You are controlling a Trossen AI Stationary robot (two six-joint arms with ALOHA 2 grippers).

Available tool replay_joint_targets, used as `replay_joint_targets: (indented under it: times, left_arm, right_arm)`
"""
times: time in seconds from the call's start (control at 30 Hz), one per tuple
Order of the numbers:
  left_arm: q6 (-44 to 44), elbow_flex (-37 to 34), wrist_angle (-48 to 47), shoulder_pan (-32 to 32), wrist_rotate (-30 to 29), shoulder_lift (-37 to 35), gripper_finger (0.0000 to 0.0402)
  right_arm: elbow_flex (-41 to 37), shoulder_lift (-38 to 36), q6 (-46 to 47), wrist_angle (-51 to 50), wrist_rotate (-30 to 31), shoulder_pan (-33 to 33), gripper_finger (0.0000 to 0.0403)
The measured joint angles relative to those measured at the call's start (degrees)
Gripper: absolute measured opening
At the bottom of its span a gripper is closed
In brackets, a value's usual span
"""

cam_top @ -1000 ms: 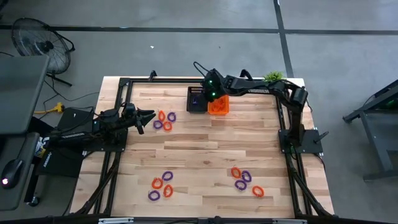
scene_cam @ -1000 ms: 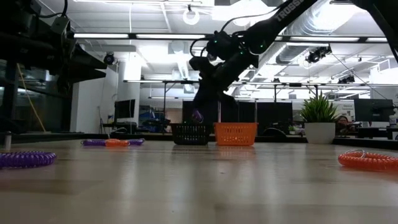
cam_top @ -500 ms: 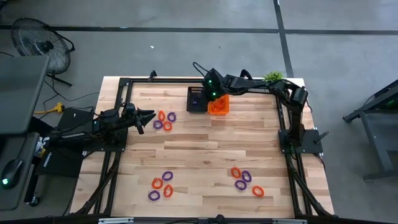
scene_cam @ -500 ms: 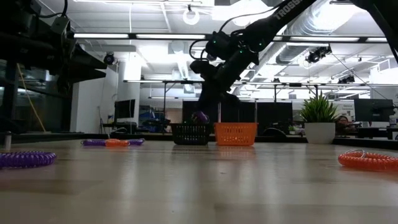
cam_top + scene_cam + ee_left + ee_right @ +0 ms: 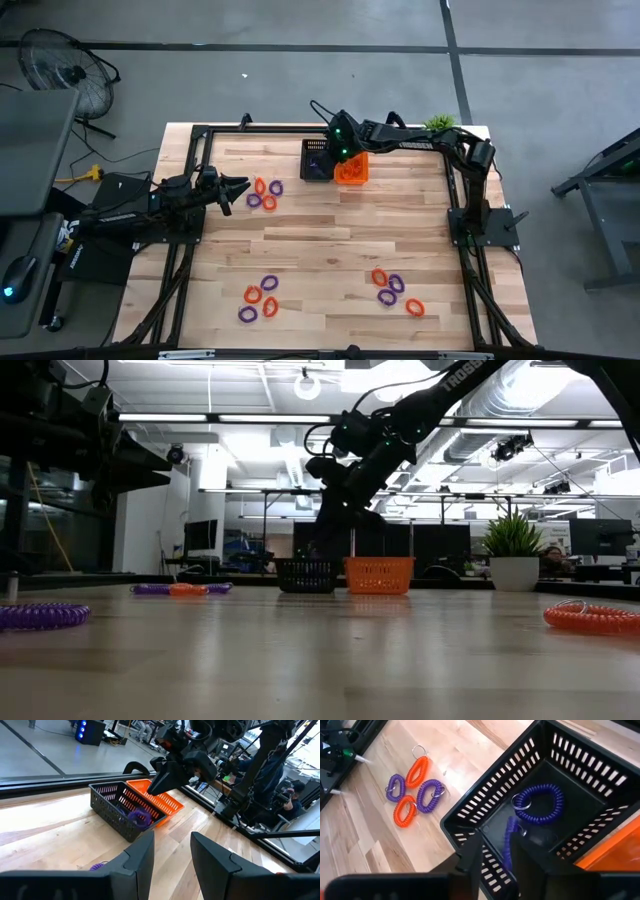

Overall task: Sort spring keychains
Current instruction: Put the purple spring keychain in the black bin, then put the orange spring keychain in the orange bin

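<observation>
The right gripper point(image 5: 492, 852) hangs over the black basket point(image 5: 485, 800) near the desk's far edge, its fingers point(image 5: 470, 852) apart with a purple spring keychain point(image 5: 510, 840) between them, falling or just let go; whether it touches them cannot be told. A second purple keychain point(image 5: 540, 802) lies flat on the basket floor. The orange basket point(image 5: 351, 170) stands touching the black one on its right side.

The left gripper point(image 5: 172, 855) waits well up near the desk's left edge, its fingers point(image 5: 142, 857) apart and empty, pointing at a cluster of orange and purple keychains point(image 5: 264, 193) just in front of it. Two more mixed clusters lie towards the near edge: one left of centre point(image 5: 258, 296), one right of centre point(image 5: 392, 289). The wooden desk point(image 5: 320, 240) carries everything.
</observation>
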Motion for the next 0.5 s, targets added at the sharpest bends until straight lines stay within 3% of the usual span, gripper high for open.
replay_joint_targets:
  times: [0.2, 0.5]
  left_arm:
    - [0.00, 0.00, 0.00, -0.01, 0.02, 0.02, 0.0126]
    - [0.00, 0.00, -0.02, -0.01, 0.02, 0.02, 0.0126]
  right_arm:
    - [0.00, -0.06, -0.02, -0.02, -0.58, 0.00, 0.0130]
    - [3.08, -0.31, -2.34, -3.20, -2.18, -0.10, 0.0133]
